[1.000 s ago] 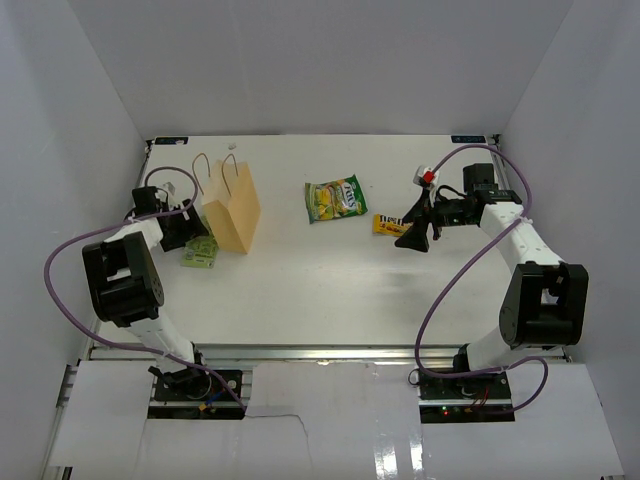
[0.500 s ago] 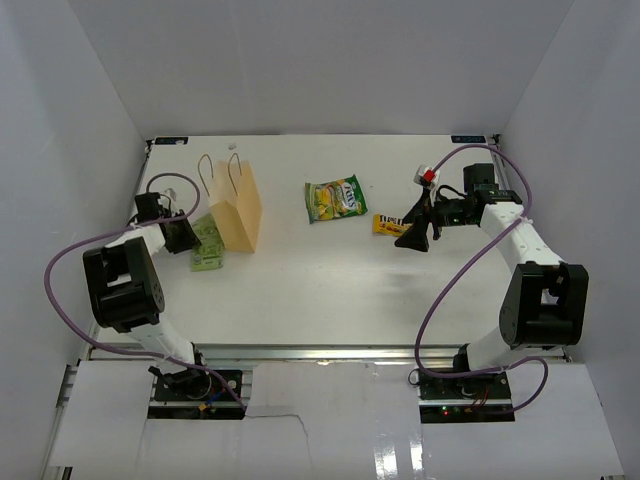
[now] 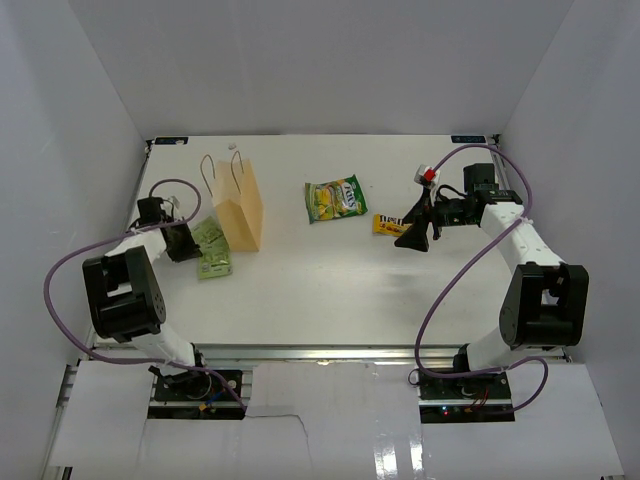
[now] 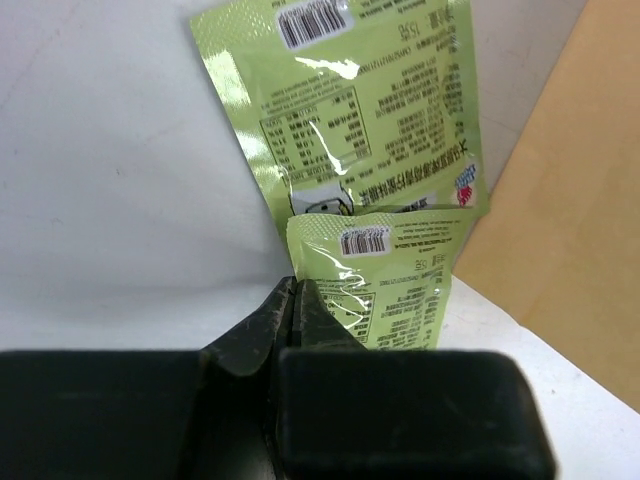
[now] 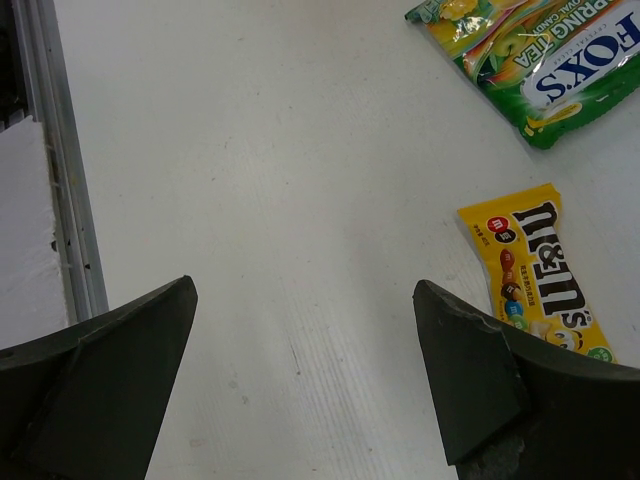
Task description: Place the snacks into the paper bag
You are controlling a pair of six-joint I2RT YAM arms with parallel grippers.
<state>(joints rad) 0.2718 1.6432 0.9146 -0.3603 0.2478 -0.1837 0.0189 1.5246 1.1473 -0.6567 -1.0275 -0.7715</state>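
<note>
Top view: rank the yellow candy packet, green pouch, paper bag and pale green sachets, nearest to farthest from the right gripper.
From the right gripper:
1. yellow candy packet, just to its left.
2. green pouch, centre, farther back.
3. paper bag, left side.
4. pale green sachets, far left, beyond the bag.

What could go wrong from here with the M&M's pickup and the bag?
1. The right gripper is open, but the M&M's packet lies off to one side of its fingers, not between them. Closing here would likely miss it.
2. The left gripper is shut at the edge of two overlapping pale green packets, right beside the paper bag. A sideways move could tip the bag.
</note>
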